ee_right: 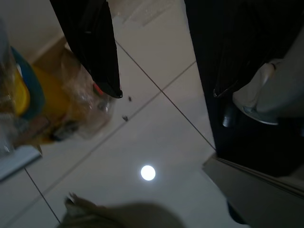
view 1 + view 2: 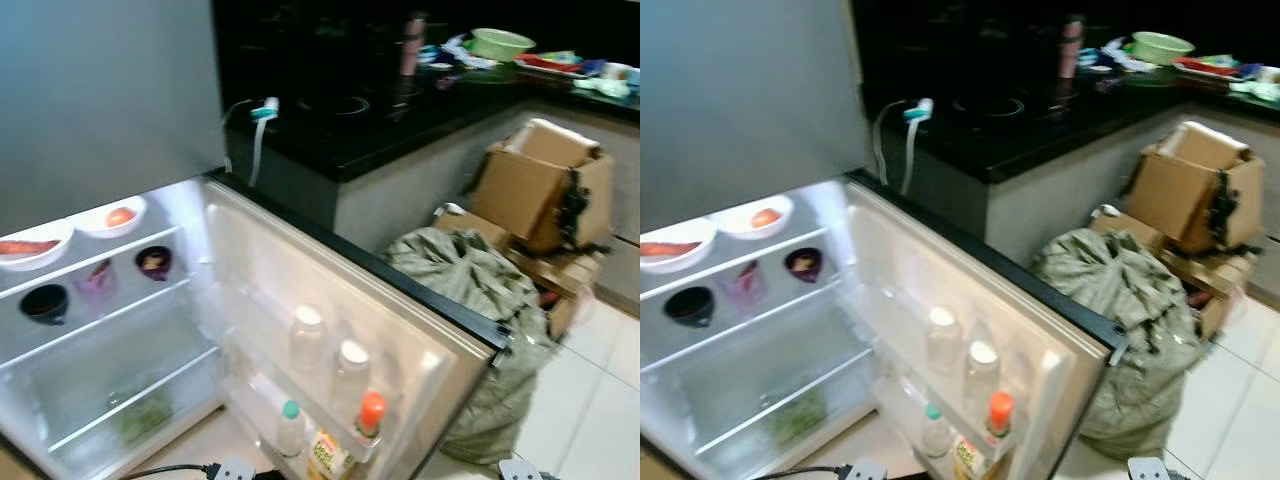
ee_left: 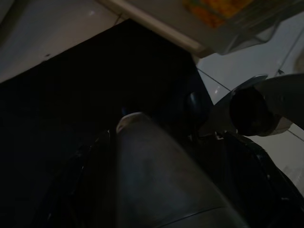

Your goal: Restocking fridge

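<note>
Tiled floor (image 2: 600,400) — fridge door (image 2: 400,330) wide open.

I count two white bowls (image 2: 112,217) on the fridge's top shelf and three dark small bowls or cups (image 2: 153,262) on the shelf below. In the door rack I see about five bottles (image 2: 307,335). One green sack (image 2: 478,300) and several cardboard boxes (image 2: 545,182) sit on the floor.
</note>
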Controlling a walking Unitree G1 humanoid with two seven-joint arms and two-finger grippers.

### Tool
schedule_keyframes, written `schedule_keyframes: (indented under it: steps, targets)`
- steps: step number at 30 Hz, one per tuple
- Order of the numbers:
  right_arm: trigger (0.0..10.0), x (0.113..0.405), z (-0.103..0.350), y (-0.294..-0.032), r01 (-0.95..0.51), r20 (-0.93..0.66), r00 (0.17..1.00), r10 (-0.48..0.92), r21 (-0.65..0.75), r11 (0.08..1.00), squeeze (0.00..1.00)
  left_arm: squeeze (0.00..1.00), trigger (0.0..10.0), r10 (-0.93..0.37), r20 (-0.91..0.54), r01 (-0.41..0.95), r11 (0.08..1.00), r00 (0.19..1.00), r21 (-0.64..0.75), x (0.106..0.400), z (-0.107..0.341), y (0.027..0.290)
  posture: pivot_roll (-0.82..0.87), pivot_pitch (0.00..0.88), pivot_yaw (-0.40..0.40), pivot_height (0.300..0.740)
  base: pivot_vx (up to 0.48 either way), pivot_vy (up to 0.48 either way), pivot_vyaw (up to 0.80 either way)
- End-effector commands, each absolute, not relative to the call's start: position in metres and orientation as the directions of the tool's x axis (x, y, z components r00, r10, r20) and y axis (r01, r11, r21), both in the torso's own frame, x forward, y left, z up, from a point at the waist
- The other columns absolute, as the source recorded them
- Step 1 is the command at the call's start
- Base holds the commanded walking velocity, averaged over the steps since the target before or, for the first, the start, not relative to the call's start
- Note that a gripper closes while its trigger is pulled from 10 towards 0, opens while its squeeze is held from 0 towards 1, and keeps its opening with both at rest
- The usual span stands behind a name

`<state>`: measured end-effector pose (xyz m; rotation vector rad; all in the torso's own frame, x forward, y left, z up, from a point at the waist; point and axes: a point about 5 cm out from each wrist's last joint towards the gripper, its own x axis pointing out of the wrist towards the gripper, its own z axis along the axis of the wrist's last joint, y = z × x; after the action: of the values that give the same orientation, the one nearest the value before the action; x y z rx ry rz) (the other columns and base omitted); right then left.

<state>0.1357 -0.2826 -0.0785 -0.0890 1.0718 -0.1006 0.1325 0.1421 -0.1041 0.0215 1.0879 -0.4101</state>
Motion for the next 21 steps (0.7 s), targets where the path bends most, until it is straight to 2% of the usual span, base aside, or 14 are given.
schedule_keyframes:
  steps: [1,3,13,21]
  targets:
    - [10.0,0.137,-0.077,-0.284,0.059,-0.862,0.489,-0.136,-0.123,0.991,0.00,0.00,10.0,-0.308,-0.893,0.321,0.925,0.328,-0.201,0.114,-0.111,0.141,-0.09,0.002,-0.063,0.740,0.000,0.000,0.72]
    - [10.0,0.141,-0.075,-0.286,0.066,-0.854,0.496,-0.160,-0.147,0.987,0.00,0.00,10.0,-0.308,-0.894,0.322,0.925,0.326,-0.201,0.113,-0.111,0.141,-0.09,0.002,-0.064,0.740,0.000,0.000,0.72]
    - [10.0,0.145,-0.071,-0.295,0.118,-0.831,0.501,-0.243,-0.213,0.970,0.00,0.00,10.0,-0.318,-0.893,0.336,0.919,0.318,-0.207,0.112,-0.111,0.140,-0.09,0.000,-0.063,0.740,0.000,0.000,0.00]
    - [10.0,0.138,-0.074,-0.294,0.122,-0.838,0.487,-0.247,-0.215,0.969,0.00,0.00,10.0,-0.323,-0.895,0.347,0.914,0.309,-0.210,0.111,-0.111,0.138,-0.09,0.002,-0.064,0.740,0.000,-0.472,0.00]
